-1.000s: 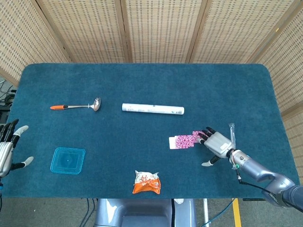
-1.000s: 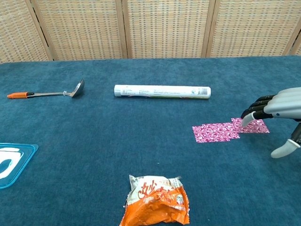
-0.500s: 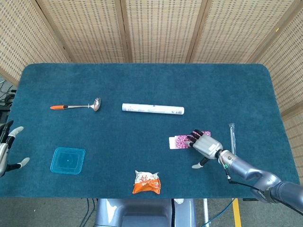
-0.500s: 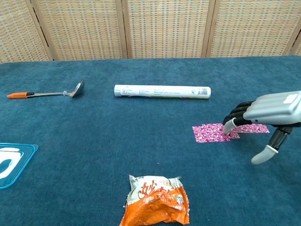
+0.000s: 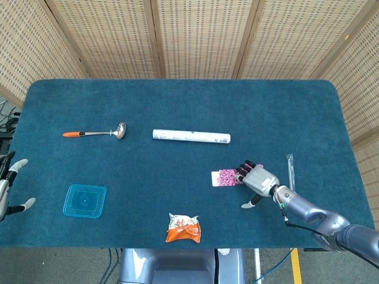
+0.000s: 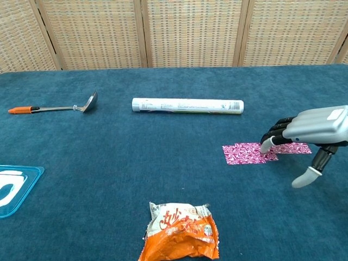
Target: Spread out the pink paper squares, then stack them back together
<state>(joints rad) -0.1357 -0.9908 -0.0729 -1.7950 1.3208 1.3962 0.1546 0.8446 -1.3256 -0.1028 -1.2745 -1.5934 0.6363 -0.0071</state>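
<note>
While the right hand (image 6: 312,130) rests palm-down with fingers apart and curved, holding nothing, its fingertips (image 6: 266,144) sit on the patterned pink paper squares (image 6: 247,153). Those overlapping squares lie flat on the blue carpeted table (image 5: 177,100), just in front of the long white paper tube (image 6: 187,105). Well left of that tube, the left hand (image 5: 7,189) is spread and holds nothing at the table edge.

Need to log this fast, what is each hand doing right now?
Left hand: open, holding nothing, at the table's left edge.
Right hand: fingers spread, fingertips down at the pink paper squares; gripping nothing.
</note>
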